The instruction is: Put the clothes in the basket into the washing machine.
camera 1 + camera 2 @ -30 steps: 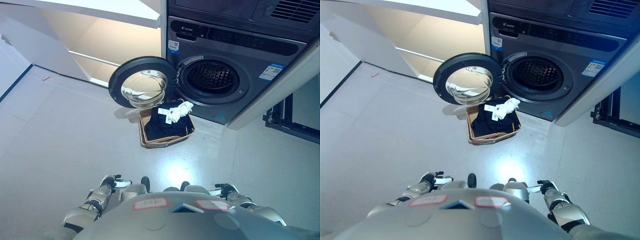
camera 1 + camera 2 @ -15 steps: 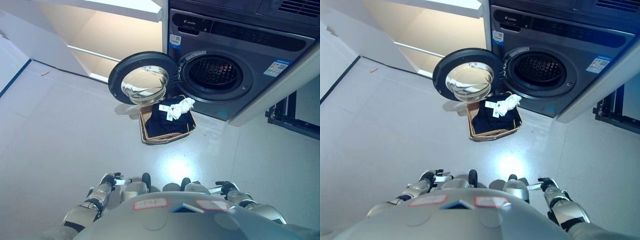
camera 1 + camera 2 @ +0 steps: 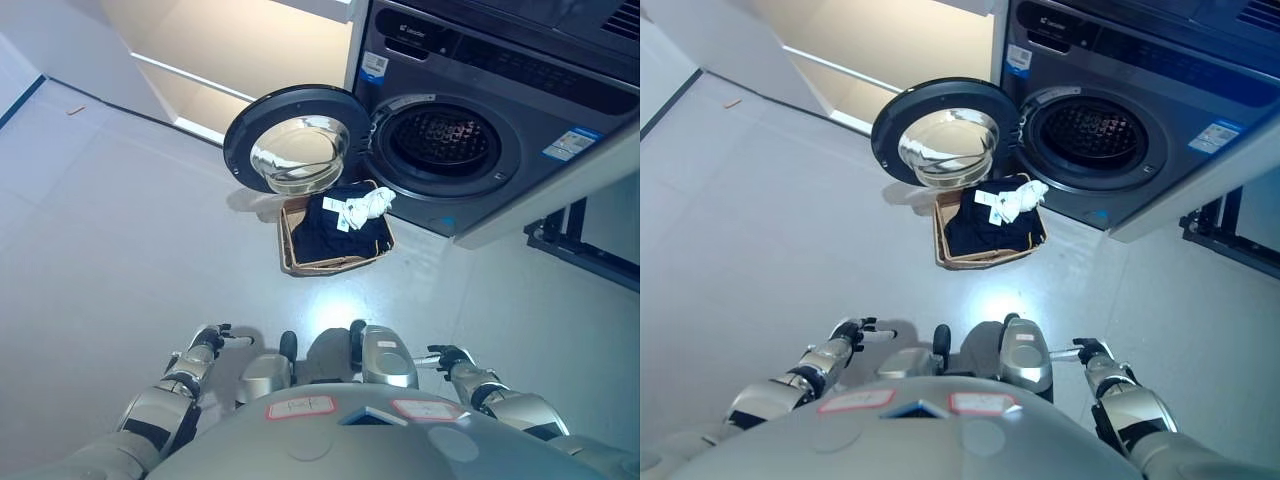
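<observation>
Basket sits on the floor just before the washer, under its open door. Dark clothes fill it, a white garment on top. Left hand and right hand hang low, well short of the basket; grip state cannot be told.

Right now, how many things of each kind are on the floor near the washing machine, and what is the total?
Washing machine, door open: 1
Basket: 1
Dark clothes in the basket: 1 pile
White cloth on top of the pile: 1
Total: 4
</observation>
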`<state>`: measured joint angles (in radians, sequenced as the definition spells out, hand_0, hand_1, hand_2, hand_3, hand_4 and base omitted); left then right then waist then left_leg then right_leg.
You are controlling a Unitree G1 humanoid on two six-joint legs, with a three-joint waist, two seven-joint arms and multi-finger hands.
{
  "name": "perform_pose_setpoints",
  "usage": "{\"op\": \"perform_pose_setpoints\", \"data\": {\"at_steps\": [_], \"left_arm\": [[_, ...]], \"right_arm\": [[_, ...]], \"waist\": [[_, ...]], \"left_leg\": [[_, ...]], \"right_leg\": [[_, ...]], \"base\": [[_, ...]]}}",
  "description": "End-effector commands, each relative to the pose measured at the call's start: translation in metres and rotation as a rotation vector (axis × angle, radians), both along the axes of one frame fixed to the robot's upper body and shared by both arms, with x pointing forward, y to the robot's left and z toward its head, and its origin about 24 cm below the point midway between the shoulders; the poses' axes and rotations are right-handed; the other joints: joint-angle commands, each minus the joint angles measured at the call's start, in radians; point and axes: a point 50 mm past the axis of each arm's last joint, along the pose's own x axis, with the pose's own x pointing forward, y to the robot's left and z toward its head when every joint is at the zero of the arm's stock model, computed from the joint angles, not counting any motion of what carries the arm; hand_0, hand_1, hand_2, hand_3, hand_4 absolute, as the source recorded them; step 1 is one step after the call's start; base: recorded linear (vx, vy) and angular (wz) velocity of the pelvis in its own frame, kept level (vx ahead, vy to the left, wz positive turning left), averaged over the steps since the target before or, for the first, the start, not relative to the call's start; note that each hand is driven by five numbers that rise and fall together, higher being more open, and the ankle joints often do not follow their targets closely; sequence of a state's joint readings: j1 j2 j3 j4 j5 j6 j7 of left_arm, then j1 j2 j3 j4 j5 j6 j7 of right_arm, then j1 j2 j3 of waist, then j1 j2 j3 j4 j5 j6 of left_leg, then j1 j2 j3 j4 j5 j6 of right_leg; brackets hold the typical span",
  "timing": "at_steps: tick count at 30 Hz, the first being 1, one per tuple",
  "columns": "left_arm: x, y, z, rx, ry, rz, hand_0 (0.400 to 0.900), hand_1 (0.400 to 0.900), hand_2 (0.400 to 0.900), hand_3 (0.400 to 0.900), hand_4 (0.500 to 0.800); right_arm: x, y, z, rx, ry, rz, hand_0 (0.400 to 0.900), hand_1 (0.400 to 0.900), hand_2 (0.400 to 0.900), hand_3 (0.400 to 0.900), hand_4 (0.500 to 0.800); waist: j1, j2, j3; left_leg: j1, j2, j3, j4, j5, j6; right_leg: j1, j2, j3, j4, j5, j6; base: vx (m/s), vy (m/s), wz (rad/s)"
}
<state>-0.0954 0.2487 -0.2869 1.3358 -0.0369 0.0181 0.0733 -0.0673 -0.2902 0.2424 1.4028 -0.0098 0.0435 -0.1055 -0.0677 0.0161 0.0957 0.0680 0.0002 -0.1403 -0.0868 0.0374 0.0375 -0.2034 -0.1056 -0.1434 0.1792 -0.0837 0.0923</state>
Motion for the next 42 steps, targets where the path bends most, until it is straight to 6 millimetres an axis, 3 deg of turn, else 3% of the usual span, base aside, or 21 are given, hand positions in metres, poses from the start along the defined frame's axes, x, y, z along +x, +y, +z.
{"op": "perform_pose_setpoints", "data": {"at_steps": [1,6,10,12,13,14,15,18,19,20,21,22,24,25,26,29,32,36,37,40,42], "left_arm": [[0.014,0.004,0.005,0.023,-0.048,-0.041,0.9,0.9,0.9,0.9,0.8],[0.007,0.003,0.003,0.013,-0.027,-0.043,0.9,0.9,0.9,0.9,0.8],[0.004,0.0,0.001,-0.004,-0.024,-0.033,0.9,0.9,0.9,0.9,0.8],[0.006,-0.003,0.001,-0.018,-0.031,-0.025,0.9,0.9,0.9,0.9,0.8],[0.009,-0.003,0.002,-0.017,-0.041,-0.024,0.9,0.9,0.9,0.9,0.8],[0.009,-0.003,0.002,-0.017,-0.041,-0.024,0.9,0.9,0.9,0.9,0.8],[0.024,-0.005,0.006,-0.018,-0.091,-0.033,0.9,0.9,0.9,0.9,0.8],[0.029,-0.005,0.008,-0.013,-0.107,-0.031,0.9,0.9,0.9,0.9,0.8],[0.03,-0.003,0.008,-0.008,-0.109,-0.026,0.9,0.9,0.9,0.9,0.8],[0.028,0.003,0.009,0.011,-0.103,-0.015,0.9,0.9,0.9,0.9,0.8],[0.028,0.003,0.009,0.01,-0.103,-0.016,0.9,0.9,0.9,0.9,0.8],[0.028,0.007,0.01,0.025,-0.103,-0.012,0.9,0.9,0.9,0.9,0.8],[0.027,0.008,0.01,0.033,-0.1,-0.011,0.9,0.9,0.9,0.9,0.8],[0.026,0.008,0.01,0.033,-0.099,-0.016,0.9,0.9,0.9,0.9,0.8],[0.026,0.008,0.01,0.033,-0.096,-0.02,0.9,0.9,0.9,0.9,0.8],[0.023,0.01,0.01,0.034,-0.093,-0.027,0.9,0.9,0.9,0.9,0.8],[0.027,0.014,0.013,0.045,-0.118,-0.032,0.9,0.9,0.9,0.9,0.8],[0.037,0.018,0.018,0.062,-0.155,-0.05,0.9,0.9,0.9,0.9,0.8],[0.054,0.021,0.026,0.076,-0.213,-0.082,0.9,0.9,0.9,0.9,0.8],[0.06,0.029,0.032,0.104,-0.239,-0.088,0.9,0.9,0.9,0.9,0.8],[0.061,0.042,0.036,0.134,-0.253,-0.066,0.9,0.9,0.9,0.9,0.8]], "right_arm": [[-0.003,-0.019,0.006,-0.059,-0.018,-0.065,0.9,0.9,0.9,0.9,0.8],[-0.014,-0.022,0.005,-0.053,-0.002,-0.088,0.9,0.9,0.9,0.9,0.8],[-0.012,-0.026,0.007,-0.064,-0.005,-0.072,0.9,0.9,0.9,0.9,0.8],[-0.005,-0.028,0.009,-0.064,-0.028,-0.049,0.9,0.9,0.9,0.9,0.8],[-0.001,-0.029,0.01,-0.07,-0.037,-0.041,0.9,0.9,0.9,0.9,0.8],[-0.001,-0.029,0.01,-0.07,-0.038,-0.041,0.9,0.9,0.9,0.9,0.8],[0.01,-0.032,0.014,-0.088,-0.071,-0.024,0.9,0.9,0.9,0.9,0.8],[0.023,-0.033,0.017,-0.097,-0.104,-0.007,0.9,0.9,0.9,0.9,0.8],[0.028,-0.035,0.019,-0.104,-0.124,-0.011,0.9,0.9,0.9,0.9,0.8],[0.034,-0.035,0.021,-0.098,-0.152,-0.027,0.9,0.9,0.9,0.9,0.8],[0.033,-0.035,0.021,-0.098,-0.152,-0.027,0.9,0.9,0.9,0.9,0.8],[0.039,-0.033,0.022,-0.096,-0.178,-0.024,0.9,0.9,0.9,0.9,0.8],[0.041,-0.03,0.022,-0.091,-0.187,-0.013,0.9,0.9,0.9,0.9,0.8],[0.041,-0.026,0.02,-0.079,-0.194,0.001,0.9,0.9,0.9,0.9,0.8],[0.042,-0.022,0.02,-0.067,-0.2,0.013,0.9,0.9,0.9,0.9,0.8],[0.052,-0.011,0.021,-0.029,-0.248,0.067,0.9,0.9,0.9,0.9,0.8],[0.067,-0.004,0.027,0.006,-0.326,0.113,0.9,0.9,0.9,0.9,0.8],[0.084,0.001,0.035,-0.005,-0.367,0.221,0.9,0.9,0.9,0.9,0.8],[0.118,0.007,0.055,-0.062,-0.43,0.468,0.9,0.9,0.9,0.9,0.8],[0.143,0.002,0.078,-0.131,-0.486,0.61,0.9,0.9,0.9,0.9,0.8],[0.159,-0.011,0.096,-0.207,-0.497,0.719,0.9,0.9,0.9,0.9,0.8]], "waist": [[-0.02,-0.007,-0.023],[-0.052,-0.007,-0.061],[-0.051,0.012,-0.088],[-0.038,0.009,-0.08],[-0.028,-0.011,-0.07],[-0.029,-0.01,-0.07],[-0.003,-0.049,-0.031],[0.02,-0.066,-0.013],[0.031,-0.073,-0.011],[0.042,-0.086,-0.015],[0.046,-0.084,-0.01],[0.055,-0.082,-0.011],[0.06,-0.074,-0.005],[0.065,-0.054,-0.007],[0.066,-0.05,-0.007],[0.069,-0.056,-0.021],[0.07,-0.072,-0.043],[0.074,-0.075,-0.035],[0.056,-0.078,0.014],[0.054,-0.067,0.026],[0.069,-0.053,0.027]], "left_leg": [[0.175,-0.07,0.002,0.007,-0.192,0.001],[0.225,-0.028,-0.035,0.046,-0.217,-0.027],[0.205,0.005,-0.046,0.134,-0.161,-0.052],[0.11,0.008,-0.039,0.393,-0.048,-0.091],[0.044,-0.009,-0.039,0.491,0.0,-0.1],[0.039,-0.008,-0.04,0.5,-0.005,-0.1],[-0.072,-0.046,-0.014,0.703,0.045,-0.105],[-0.155,-0.037,0.039,0.776,0.034,-0.088],[-0.2,-0.023,0.064,0.752,0.022,-0.079],[-0.279,0.014,0.132,0.626,-0.012,-0.066],[-0.271,0.017,0.136,0.629,-0.018,-0.066],[-0.296,0.042,0.176,0.465,-0.034,-0.068],[-0.297,0.05,0.189,0.348,-0.003,-0.079],[-0.302,0.07,0.223,0.221,0.065,-0.094],[-0.293,0.075,0.248,0.194,0.082,-0.095],[-0.269,0.046,0.223,0.185,0.056,-0.079],[-0.241,0.029,0.242,0.163,0.031,-0.06],[-0.21,0.017,0.247,0.142,0.004,-0.033],[-0.206,0.017,0.237,0.151,0.005,-0.023],[-0.217,0.02,0.22,0.151,0.007,-0.021],[-0.207,0.036,0.213,0.13,0.001,-0.038]], "right_leg": [[-0.092,-0.005,0.042,-0.125,0.225,0.036],[-0.069,0.054,0.077,-0.16,0.246,0.01],[-0.056,0.103,0.069,-0.114,0.199,-0.022],[0.006,0.133,0.067,-0.091,0.143,-0.062],[0.039,0.121,0.072,-0.096,0.129,-0.069],[0.038,0.122,0.071,-0.095,0.129,-0.069],[0.081,0.103,0.074,-0.086,0.112,-0.089],[0.103,0.098,0.067,-0.08,0.097,-0.102],[0.12,0.096,0.066,-0.088,0.088,-0.103],[0.159,0.087,0.051,-0.123,0.075,-0.093],[0.166,0.09,0.054,-0.126,0.074,-0.093],[0.195,0.092,0.045,-0.162,0.064,-0.076],[0.221,0.102,0.048,-0.183,0.054,-0.068],[0.252,0.117,0.047,-0.202,0.044,-0.058],[0.266,0.118,0.043,-0.206,0.037,-0.055],[0.276,0.1,0.051,-0.187,0.02,-0.043],[0.27,0.08,0.051,-0.144,0.009,-0.027],[0.181,0.066,0.041,0.059,0.024,0.023],[0.089,0.062,0.055,0.198,0.076,0.064],[0.05,0.05,0.06,0.215,0.068,0.051],[0.057,-0.022,0.005,0.104,0.049,0.029]], "base": [[0.34,-0.095,0.47],[0.34,-0.164,0.6],[0.24,-0.17,0.13],[0.27,-0.245,0.16],[0.12,-0.134,0.17],[0.13,-0.222,0.19],[0.08,-0.157,0.13],[0.13,-0.186,0.06],[0.21,-0.1,0.09],[0.22,-0.099,0.06],[0.28,-0.071,0.1],[0.21,0.011,-0.04],[0.21,0.028,-0.02],[0.2,0.053,-0.04],[0.19,0.055,-0.04],[0.2,0.115,-0.3],[0.15,0.111,-0.22],[0.01,0.096,-0.09],[-0.13,0.054,0.27],[-0.04,0.016,0.17],[0.04,-0.056,-0.03]]}}
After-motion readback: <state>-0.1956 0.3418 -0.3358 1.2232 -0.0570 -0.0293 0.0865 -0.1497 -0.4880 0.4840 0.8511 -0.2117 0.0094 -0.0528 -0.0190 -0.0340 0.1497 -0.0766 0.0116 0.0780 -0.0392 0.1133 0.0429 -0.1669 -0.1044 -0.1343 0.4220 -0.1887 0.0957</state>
